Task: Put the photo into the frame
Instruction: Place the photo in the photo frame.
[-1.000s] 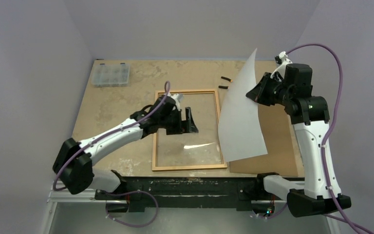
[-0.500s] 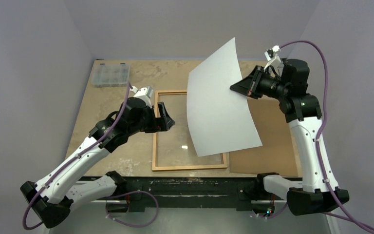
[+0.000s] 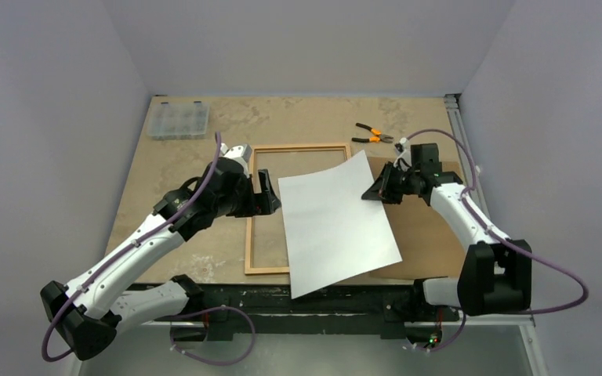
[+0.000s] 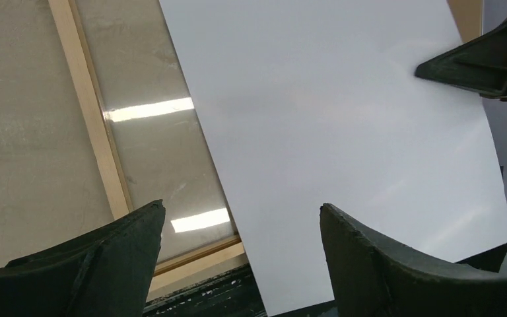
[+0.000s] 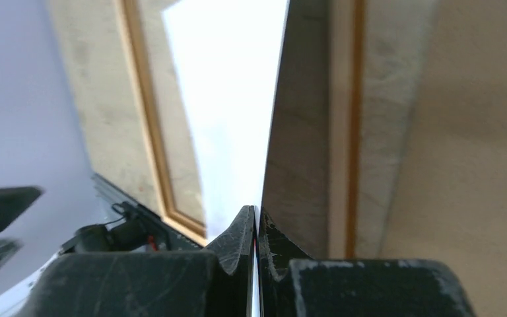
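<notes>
The photo (image 3: 337,223) shows its plain white back and hangs low over the right half of the frame (image 3: 260,150), skewed, its near corner past the table's front edge. My right gripper (image 3: 373,192) is shut on the photo's right edge; in the right wrist view the jaws pinch the sheet (image 5: 237,99) edge-on at the fingertips (image 5: 256,218). My left gripper (image 3: 269,193) is open and empty over the frame's left side, just left of the photo. In the left wrist view the photo (image 4: 343,119) covers the frame's glass (image 4: 152,152) beside its wooden moulding (image 4: 89,125).
The brown hardboard backing panel (image 3: 439,243) lies right of the frame, partly under the photo. Orange-handled pliers (image 3: 372,135) lie at the back. A clear compartment box (image 3: 177,120) sits at the back left. A black rail (image 3: 282,298) runs along the front edge.
My right arm has swung down and lowered the photo from upright to nearly flat over the frame. My left gripper has moved up and left, from over the frame's middle to its left side.
</notes>
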